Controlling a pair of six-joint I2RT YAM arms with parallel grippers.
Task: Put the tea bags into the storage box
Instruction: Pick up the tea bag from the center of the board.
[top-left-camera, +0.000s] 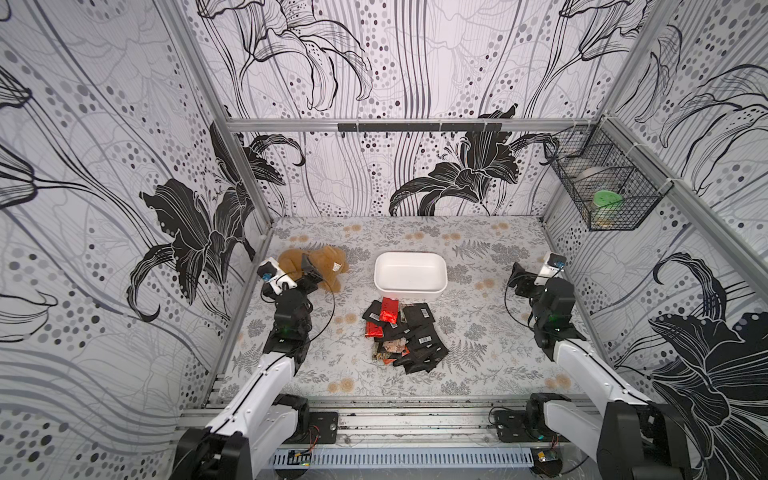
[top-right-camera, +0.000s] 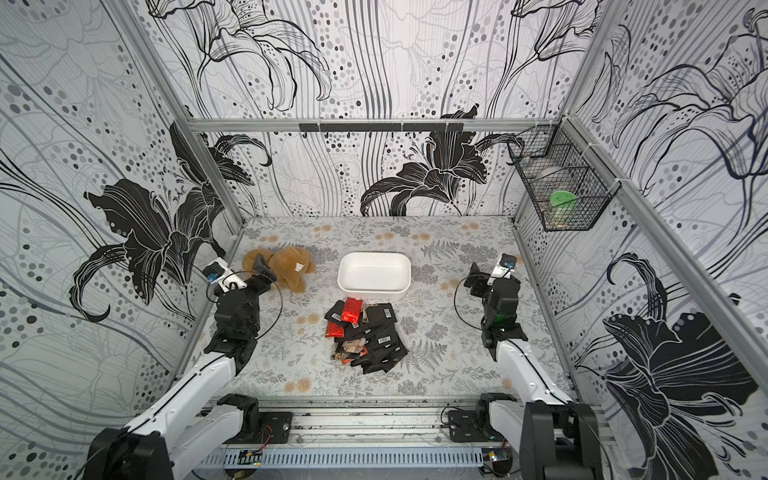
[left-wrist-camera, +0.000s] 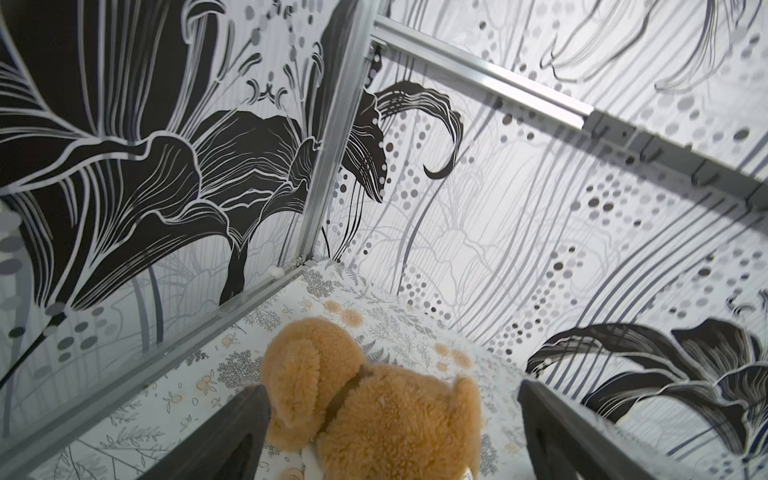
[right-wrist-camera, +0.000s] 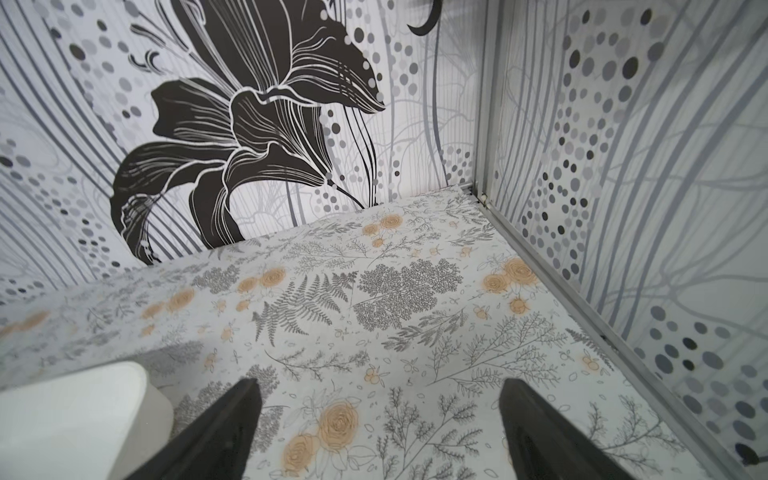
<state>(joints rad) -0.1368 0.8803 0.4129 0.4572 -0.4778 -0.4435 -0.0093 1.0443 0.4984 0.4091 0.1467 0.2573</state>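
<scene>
Tea bags are what neither pincer has hold of: the left gripper (left-wrist-camera: 390, 388) stands with its jaws wide apart and empty, hanging over the brown plush toy (top-left-camera: 328, 266) and facing the far left corner, while the right gripper (right-wrist-camera: 380, 382), also spread and empty, hangs over bare floral table (top-left-camera: 478, 353) and faces the far right corner. A corner of the white storage box (top-left-camera: 410, 277) shows at the edge of the right wrist view. From either pincer the tea bags (top-left-camera: 401, 332) lie inward toward the table's middle and back toward the robot. They form a loose overlapping heap just in front of the box, its long axis running from the box's near wall toward the arm bases, with a red sachet (top-left-camera: 390, 310) just beside that wall. The box looks empty. Both arms reach forward along their own sides, wrists raised, and the heap sits about midway between them, so I judge either could take it after turning inward and tipping down
</scene>
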